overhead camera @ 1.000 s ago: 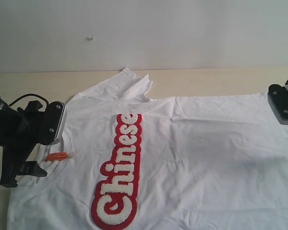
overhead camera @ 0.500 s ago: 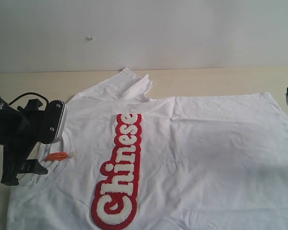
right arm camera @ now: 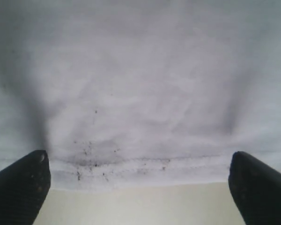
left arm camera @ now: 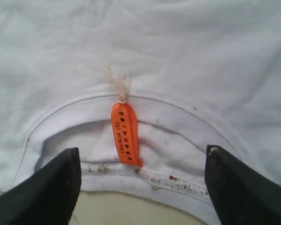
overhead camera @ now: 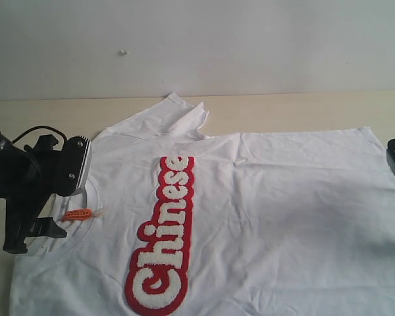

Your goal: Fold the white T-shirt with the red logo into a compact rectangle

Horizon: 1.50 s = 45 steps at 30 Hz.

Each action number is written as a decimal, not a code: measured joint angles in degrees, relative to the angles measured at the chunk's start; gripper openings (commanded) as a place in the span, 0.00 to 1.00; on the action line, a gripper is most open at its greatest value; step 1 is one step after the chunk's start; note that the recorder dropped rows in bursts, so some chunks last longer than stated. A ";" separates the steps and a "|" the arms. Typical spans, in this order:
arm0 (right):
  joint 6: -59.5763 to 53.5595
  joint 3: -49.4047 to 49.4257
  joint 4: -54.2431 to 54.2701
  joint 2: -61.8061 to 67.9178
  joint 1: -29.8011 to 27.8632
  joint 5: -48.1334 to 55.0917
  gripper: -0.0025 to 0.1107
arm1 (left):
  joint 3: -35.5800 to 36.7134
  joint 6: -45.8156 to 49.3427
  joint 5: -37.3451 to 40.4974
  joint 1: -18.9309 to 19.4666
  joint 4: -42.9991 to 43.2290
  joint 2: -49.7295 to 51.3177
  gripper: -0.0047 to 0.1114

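Surface: pale beige tabletop [overhead camera: 283,108] in front of a plain white wall [overhead camera: 250,39].
Shirt: white short-sleeved cotton T-shirt [overhead camera: 283,197], spread front-up on the tabletop. In the exterior view its neck lies to the left and its bottom edge to the right.
Logo: elongated red patch with fluffy white letters reading "Chinese" [overhead camera: 163,230], running across the chest, flat and fully uncovered.
Collar: ribbed round white collar [left arm camera: 168,180] with a small orange neck tag [left arm camera: 125,133] lying inside the neck opening; frayed thread shows at the tag's sewn end.
Sleeve: far sleeve [overhead camera: 174,115], rumpled and folded over itself at the shirt's far edge.
Hem: stitched bottom hem [right arm camera: 178,165], flat at the edge of the cloth, with dark specks [right arm camera: 86,152] on it.
Left gripper: black left gripper [left arm camera: 141,155] at the collar, jaws apart either side of the neck tag, nothing between them gripped.
Right gripper: black right gripper [right arm camera: 139,157] at the hem, jaws spread wide and empty; only its edge shows in the exterior view.
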 measured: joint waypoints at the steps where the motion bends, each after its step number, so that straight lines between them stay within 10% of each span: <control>1: 0.00 0.00 0.00 -0.49 0.00 0.00 0.90 | 0.00 0.00 0.00 0.00 -0.41 0.00 0.65; 45: 5.97 -1.83 -5.45 4.86 0.10 3.99 0.90 | 1.35 2.57 -0.56 0.00 -2.66 0.00 0.65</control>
